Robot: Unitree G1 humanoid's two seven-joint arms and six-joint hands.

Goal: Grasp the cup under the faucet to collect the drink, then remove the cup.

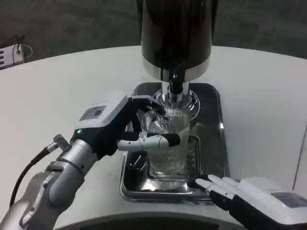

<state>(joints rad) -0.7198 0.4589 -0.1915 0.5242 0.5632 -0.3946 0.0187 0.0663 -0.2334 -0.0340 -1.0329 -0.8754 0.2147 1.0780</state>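
The clear cup [165,139] is gripped by the left hand [125,125] under the faucet [175,86]; the right hand [249,194] is rested, fingers apart, holding nothing, at the tray's [211,103] near right corner.

No writing, brand or number can be read anywhere in the frame. The left hand [125,125], at centre left, carries a small grey panel on its white back, and the right hand [259,195], at lower right, carries a similar one; both are too blurred to read.

Dispenser [176,33] top cropped — right robot hand [254,196] cut by bottom edge.
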